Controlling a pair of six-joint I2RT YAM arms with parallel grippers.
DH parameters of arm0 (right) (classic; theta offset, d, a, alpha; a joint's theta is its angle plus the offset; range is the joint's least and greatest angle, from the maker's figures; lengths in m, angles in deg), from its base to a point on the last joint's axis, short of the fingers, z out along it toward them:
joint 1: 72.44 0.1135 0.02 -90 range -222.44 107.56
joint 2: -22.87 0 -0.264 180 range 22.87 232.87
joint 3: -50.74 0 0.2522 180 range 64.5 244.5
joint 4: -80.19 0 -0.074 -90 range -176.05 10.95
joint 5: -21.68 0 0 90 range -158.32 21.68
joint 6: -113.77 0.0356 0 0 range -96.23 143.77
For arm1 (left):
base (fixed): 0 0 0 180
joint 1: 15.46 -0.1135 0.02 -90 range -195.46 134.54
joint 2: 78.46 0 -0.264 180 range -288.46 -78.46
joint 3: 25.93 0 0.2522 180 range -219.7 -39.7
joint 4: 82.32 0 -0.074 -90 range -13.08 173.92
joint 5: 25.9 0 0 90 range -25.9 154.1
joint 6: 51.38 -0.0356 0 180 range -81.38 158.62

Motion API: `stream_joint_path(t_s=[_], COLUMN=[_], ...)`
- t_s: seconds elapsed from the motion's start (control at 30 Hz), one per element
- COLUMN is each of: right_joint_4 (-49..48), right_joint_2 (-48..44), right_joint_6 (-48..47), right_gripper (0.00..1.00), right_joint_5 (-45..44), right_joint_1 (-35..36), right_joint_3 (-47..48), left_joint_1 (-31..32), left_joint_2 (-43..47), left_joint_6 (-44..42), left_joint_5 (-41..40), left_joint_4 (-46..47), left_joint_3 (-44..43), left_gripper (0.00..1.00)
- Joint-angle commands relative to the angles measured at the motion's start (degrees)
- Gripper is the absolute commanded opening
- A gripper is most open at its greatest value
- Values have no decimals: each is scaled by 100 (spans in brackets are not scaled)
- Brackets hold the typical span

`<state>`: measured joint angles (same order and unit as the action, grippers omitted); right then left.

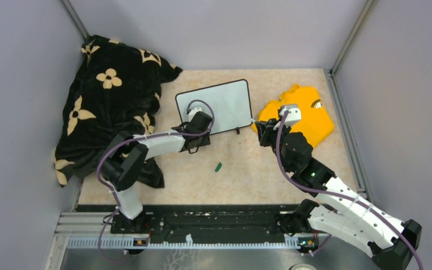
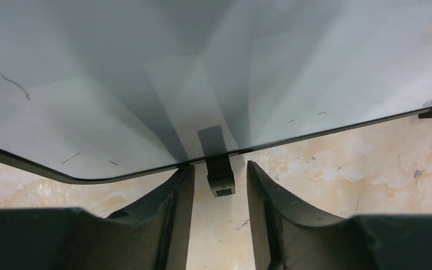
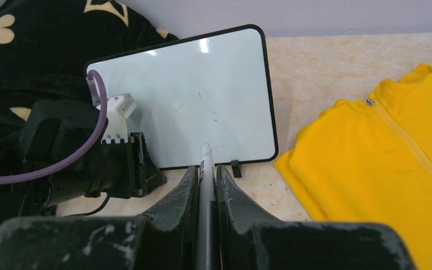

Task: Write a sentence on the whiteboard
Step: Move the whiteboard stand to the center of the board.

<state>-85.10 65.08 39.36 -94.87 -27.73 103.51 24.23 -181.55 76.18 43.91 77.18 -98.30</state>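
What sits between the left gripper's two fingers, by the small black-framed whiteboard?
One small black foot of the whiteboard, standing on beige tabletop; the left gripper flanks it with gaps either side. The left wrist view shows it.

Whiteboard (image 2: 146, 67) runs off left-wrist view's top and sides; pen (image 3: 206, 160) — mostly hidden between right fingers (image 3: 233, 208); green speck (image 1: 218, 167) too small to name.

The left arm (image 1: 157, 145) reaches toward one o'clock, elbow bent, the left gripper (image 1: 196, 138) low with jaws parted. The right arm (image 1: 337, 188) stretches toward eleven o'clock, the right gripper (image 1: 263, 132) clamped on a marker (image 3: 205, 163)
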Motion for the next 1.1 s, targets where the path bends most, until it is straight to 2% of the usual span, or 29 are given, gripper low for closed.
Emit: stream_joint_path(t_s=[0.0,0.3,0.47,0.67,1.07], right_joint_4=[-104,19,131,238,370], right_joint_2=[-88,-142,-188,-270,-407], right_joint_6=[-48,-6,53,139,290], right_gripper=[0,0,0,0,0], right_joint_5=[-101,-88,-69,-51,-47], right_joint_1=[-16,-15,-12,-14,-11], right_joint_3=[37,37,46,37,-48], left_joint_1=[60,98,148,297,749], left_joint_2=[-132,-153,-43,213,667], left_joint_6=[-24,-134,-149,-35,327], left_joint_5=[-144,-123,-92,-20,-17], left_joint_4=[-81,-65,-66,-73,-118], left_joint_3=[-193,-111,57,333,836], left_gripper=[42,17,7,3,1])
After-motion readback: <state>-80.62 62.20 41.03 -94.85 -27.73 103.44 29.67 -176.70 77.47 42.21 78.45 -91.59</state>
